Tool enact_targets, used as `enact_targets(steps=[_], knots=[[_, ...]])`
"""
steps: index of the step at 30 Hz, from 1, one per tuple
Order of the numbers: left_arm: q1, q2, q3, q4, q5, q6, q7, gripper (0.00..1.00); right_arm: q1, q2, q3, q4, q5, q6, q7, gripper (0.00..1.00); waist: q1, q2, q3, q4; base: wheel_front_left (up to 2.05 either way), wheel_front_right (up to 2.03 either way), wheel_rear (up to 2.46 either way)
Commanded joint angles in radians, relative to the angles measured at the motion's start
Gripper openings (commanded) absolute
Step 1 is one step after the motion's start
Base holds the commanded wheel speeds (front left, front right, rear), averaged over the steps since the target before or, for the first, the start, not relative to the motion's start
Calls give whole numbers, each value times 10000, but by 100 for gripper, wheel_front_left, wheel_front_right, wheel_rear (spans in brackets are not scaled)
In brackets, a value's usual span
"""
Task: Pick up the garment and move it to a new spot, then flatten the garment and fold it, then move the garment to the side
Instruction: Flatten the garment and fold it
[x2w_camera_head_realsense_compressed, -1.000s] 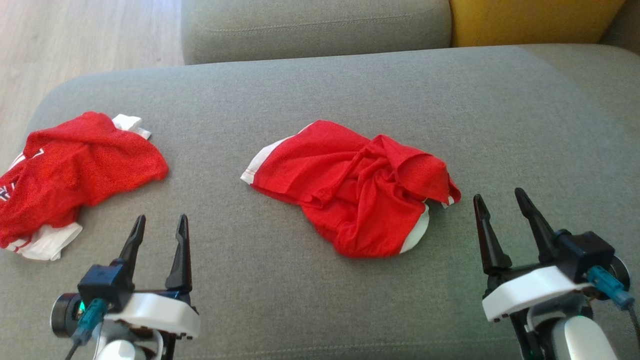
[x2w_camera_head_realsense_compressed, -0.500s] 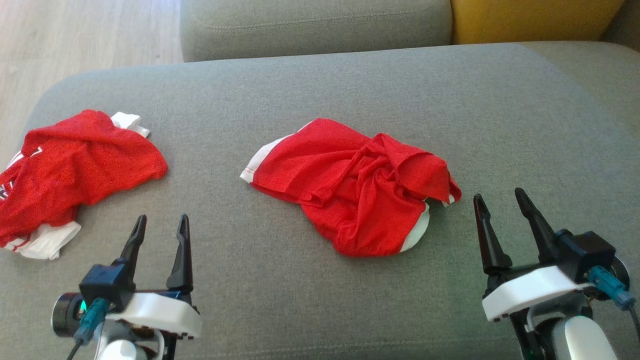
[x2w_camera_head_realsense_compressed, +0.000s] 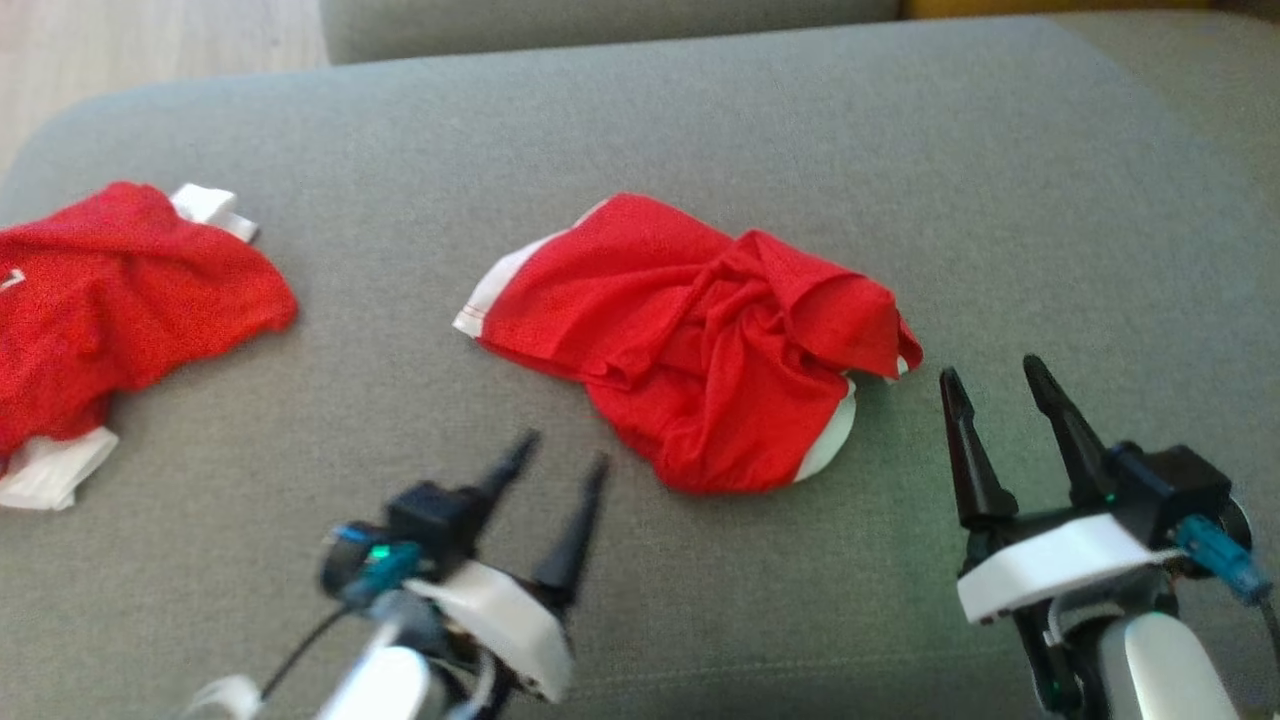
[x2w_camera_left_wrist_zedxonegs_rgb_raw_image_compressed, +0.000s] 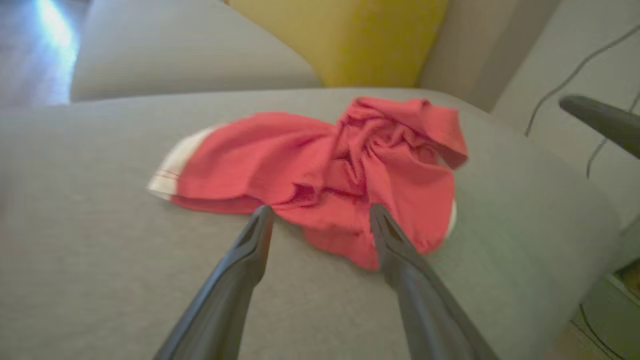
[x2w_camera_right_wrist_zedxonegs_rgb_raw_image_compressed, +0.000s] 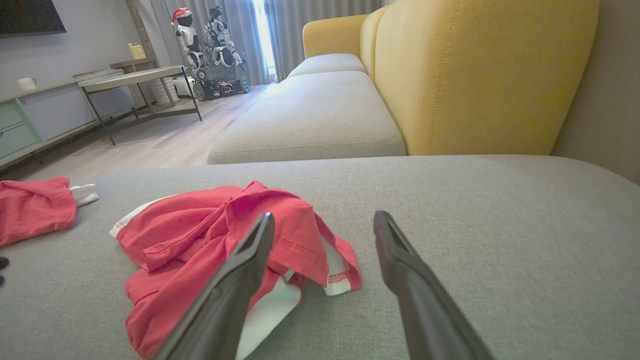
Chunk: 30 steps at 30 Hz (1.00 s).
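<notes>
Seems pick-up step; my left gripper (x2w_camera_head_realsense_compressed: 562, 452) spread, empty, just short of red garment (x2w_camera_head_realsense_compressed: 690, 330); right gripper (x2w_camera_head_realsense_compressed: 990, 370) released beside it; next I'd reach in, pinch.

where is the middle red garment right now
In the head view the red garment lies crumpled at the centre of the grey seat cushion, ahead of the left gripper and just left of the right gripper.

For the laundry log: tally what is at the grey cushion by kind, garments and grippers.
Red garments: 2, the middle garment and the left garment.
Grippers: 2, the left gripper and the right gripper.
Total: 4.
</notes>
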<state>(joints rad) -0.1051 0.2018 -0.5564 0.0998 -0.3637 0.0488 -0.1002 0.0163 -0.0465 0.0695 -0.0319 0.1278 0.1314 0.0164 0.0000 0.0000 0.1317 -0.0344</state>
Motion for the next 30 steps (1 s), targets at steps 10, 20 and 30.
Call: enact_targets(steps=[10, 20, 30], knots=[[-1359, -613, -832, 1030, -61, -1007, 507, 100, -939, -37, 327, -285, 253, -7, -365, 100, 0, 0, 952, -839, 0, 0, 0], [-1975, -674, -684, 2158, -486, -1293, 327, 0, -1095, -37, 261, -110, 422, -7, -577, 100, 0, 0, 1157, -1180, 0, 0, 0], [-1977, -228, -489, 750, -600, -1268, 285, 0, -1038, -37, -50, -65, 542, -7, -661, 100, 0, 0, 1088, -863, 0, 0, 0]])
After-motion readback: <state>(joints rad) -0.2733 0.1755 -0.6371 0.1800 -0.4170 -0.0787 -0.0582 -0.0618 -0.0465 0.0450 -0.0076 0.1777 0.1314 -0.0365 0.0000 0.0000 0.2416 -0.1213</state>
